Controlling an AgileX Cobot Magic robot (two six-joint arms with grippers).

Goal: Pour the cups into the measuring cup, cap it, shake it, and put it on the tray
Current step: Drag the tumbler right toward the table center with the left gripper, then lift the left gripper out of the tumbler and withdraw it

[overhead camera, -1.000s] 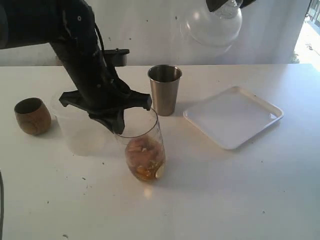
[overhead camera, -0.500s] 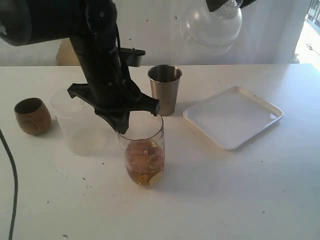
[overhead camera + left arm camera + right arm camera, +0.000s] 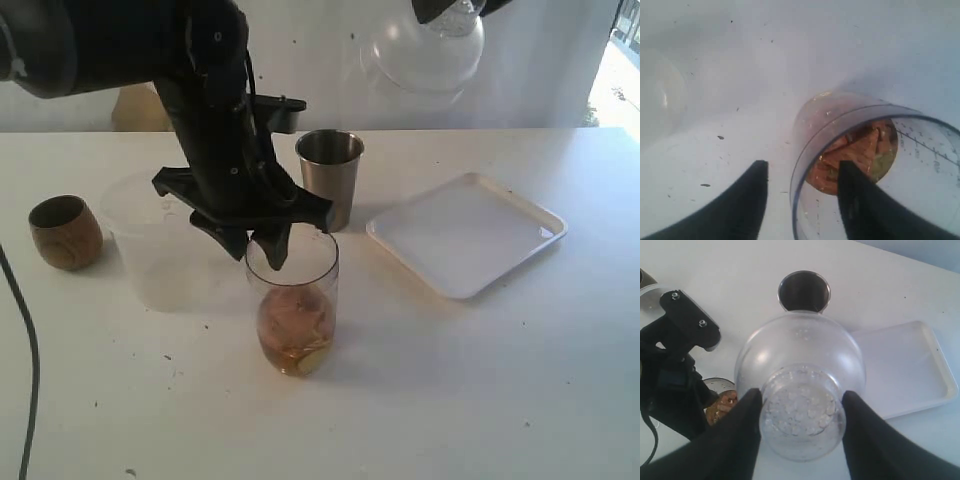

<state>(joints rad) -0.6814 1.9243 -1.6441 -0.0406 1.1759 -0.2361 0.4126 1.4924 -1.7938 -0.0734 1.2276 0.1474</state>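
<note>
The left gripper (image 3: 801,167) hangs with jaws spread astride the rim of the measuring cup (image 3: 295,300), standing mid-table just near of the steel tumbler (image 3: 329,180) and left of the tray (image 3: 470,235), while the right gripper (image 3: 801,397) pinches a clear domed lid (image 3: 800,350) high above the far side

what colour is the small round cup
The wooden cup is brown, best seen in the exterior view.

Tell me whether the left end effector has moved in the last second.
Yes: the left end effector moved right, closer to the steel tumbler.
</note>
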